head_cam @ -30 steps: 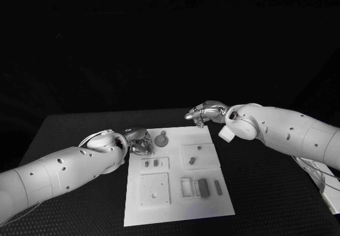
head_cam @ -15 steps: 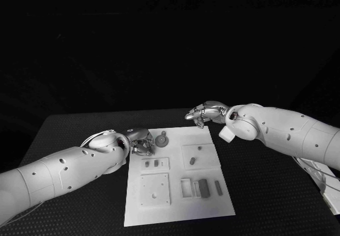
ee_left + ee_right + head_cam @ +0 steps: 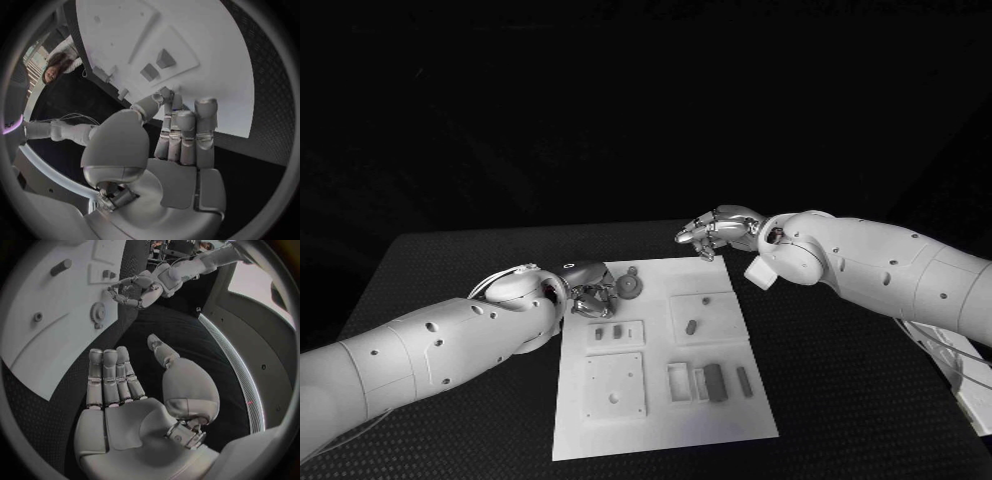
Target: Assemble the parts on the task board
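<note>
One gear (image 3: pixel 629 286), two empty hands.

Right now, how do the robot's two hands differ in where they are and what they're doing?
The left hand sits low at the task board's far left edge, beside the round gear-like part; the right hand hangs beyond the board's far edge, touching nothing. The left hand's fingers reach the board's edge; the right hand's fingers lie straight over the black table. Both are silver and hold nothing.

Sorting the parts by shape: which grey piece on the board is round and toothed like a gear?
The gear at the board's far edge, beside the left hand. Its toothed rim shows in the right wrist view; the other grey parts are bars or pegs.
</note>
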